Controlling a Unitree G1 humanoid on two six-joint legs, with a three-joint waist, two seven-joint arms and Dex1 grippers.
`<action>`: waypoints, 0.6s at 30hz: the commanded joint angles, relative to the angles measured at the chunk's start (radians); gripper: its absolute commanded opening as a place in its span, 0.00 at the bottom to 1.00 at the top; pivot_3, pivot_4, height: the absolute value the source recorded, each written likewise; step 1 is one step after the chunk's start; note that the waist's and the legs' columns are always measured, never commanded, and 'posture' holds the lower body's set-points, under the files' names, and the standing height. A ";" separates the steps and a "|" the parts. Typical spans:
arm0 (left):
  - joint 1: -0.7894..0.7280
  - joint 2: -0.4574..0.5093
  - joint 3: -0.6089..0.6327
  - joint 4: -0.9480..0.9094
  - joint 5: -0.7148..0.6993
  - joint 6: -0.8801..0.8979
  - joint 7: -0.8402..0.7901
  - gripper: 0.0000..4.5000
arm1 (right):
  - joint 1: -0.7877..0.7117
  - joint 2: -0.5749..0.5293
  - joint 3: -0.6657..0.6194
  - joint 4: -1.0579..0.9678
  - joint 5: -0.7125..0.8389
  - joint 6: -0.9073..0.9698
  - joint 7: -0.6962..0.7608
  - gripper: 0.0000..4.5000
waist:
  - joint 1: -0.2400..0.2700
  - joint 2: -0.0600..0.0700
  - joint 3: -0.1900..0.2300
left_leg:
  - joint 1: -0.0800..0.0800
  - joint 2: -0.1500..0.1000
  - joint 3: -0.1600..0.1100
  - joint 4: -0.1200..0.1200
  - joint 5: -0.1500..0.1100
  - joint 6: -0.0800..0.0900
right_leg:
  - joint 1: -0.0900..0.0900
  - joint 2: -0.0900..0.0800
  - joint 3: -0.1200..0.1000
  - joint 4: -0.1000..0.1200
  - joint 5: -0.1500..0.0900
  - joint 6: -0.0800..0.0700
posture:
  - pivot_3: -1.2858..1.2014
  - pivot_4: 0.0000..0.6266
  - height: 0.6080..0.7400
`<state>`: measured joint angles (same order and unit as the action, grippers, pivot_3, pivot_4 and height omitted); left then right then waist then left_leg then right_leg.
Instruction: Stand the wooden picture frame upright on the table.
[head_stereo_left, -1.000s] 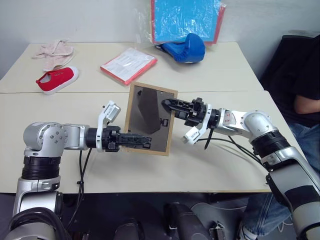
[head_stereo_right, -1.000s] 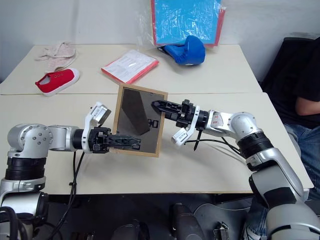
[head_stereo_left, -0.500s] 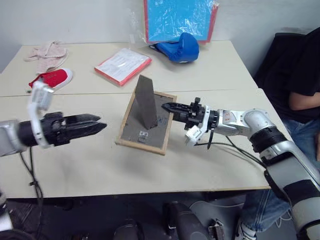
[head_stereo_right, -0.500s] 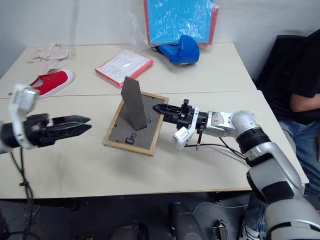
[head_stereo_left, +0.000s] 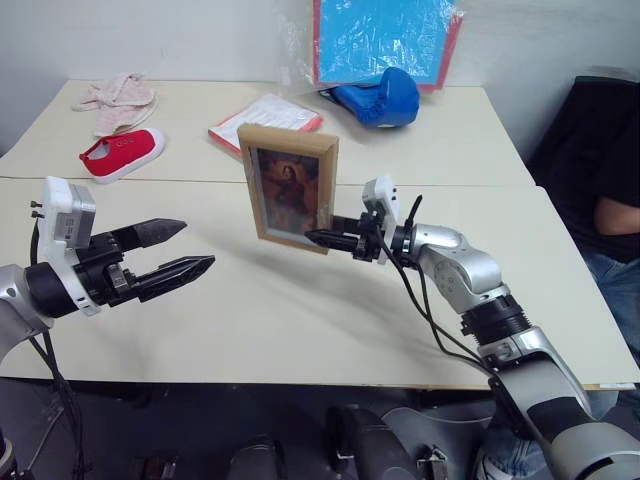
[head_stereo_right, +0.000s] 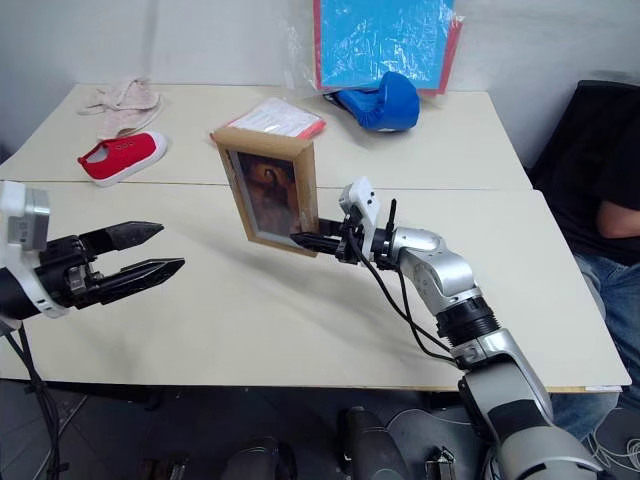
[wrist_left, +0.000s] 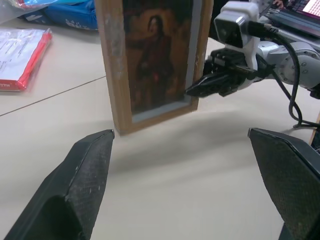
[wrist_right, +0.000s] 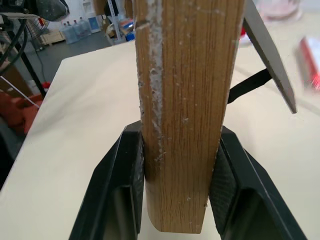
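The wooden picture frame (head_stereo_left: 288, 188) is held upright above the table (head_stereo_left: 300, 330), just in front of the seam, its brownish portrait facing me. My right gripper (head_stereo_left: 318, 238) is shut on the frame's lower right edge; in the right wrist view both fingers (wrist_right: 130, 190) press the light-wood edge (wrist_right: 182, 100), and the dark stand slants out behind it. My left gripper (head_stereo_left: 198, 245) hangs open to the left of the frame, well apart from it. In the left wrist view its fingers (wrist_left: 90, 165) are spread wide, with the frame (wrist_left: 152, 55) ahead between them.
On the far table section lie a red shoe (head_stereo_left: 120, 155), a pink cloth (head_stereo_left: 118, 97), a red-edged booklet (head_stereo_left: 270, 108) and a blue boxing glove (head_stereo_left: 375, 97). A blue red-edged board (head_stereo_left: 385, 40) leans on the wall. A person (head_stereo_left: 610, 190) sits at the right edge.
The frame has gone from back-up and tilted, held by both grippers, to upright with the picture towards me. My left gripper let go, opened and drew away to the left.
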<state>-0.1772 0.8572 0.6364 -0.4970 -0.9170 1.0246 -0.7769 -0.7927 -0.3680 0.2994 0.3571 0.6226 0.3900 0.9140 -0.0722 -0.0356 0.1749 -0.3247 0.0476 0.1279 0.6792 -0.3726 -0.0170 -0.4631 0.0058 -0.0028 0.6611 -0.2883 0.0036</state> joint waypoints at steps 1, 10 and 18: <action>-0.006 0.003 -0.020 -0.002 -0.012 -0.037 0.012 1.00 | 0.020 0.025 -0.034 0.002 -0.019 0.072 0.021 0.28 | 0.000 0.000 0.000 | 0.000 0.000 0.000 0.000 0.000 0.000 | 0.000 0.000 0.000 0.000 0.000 0.000 | 0.52 0.24 1.00; -0.038 0.011 -0.097 0.045 -0.019 -0.073 0.014 1.00 | 0.109 0.022 -0.069 -0.059 -0.120 0.045 0.068 0.55 | -0.004 0.000 0.000 | -0.002 -0.001 -0.002 0.001 0.000 0.000 | -0.001 0.000 -0.001 0.001 0.000 0.000 | 0.52 0.24 1.00; -0.053 0.064 -0.159 0.136 0.043 -0.145 -0.071 1.00 | 0.082 -0.271 -0.128 -0.261 -0.104 0.215 0.256 1.00 | 0.001 0.001 0.001 | -0.003 -0.001 -0.004 0.001 0.000 0.000 | -0.001 0.000 -0.004 -0.001 0.000 0.000 | 0.52 0.24 1.00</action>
<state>-0.2188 0.8902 0.4750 -0.3671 -0.8863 0.9122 -0.8211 -0.6757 -0.5730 0.2265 0.1660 0.4926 0.5604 1.0987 -0.0707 -0.0344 0.1757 -0.3288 0.0469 0.1236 0.6807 -0.3724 -0.0173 -0.4644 0.0054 -0.0067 0.6601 -0.2882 0.0038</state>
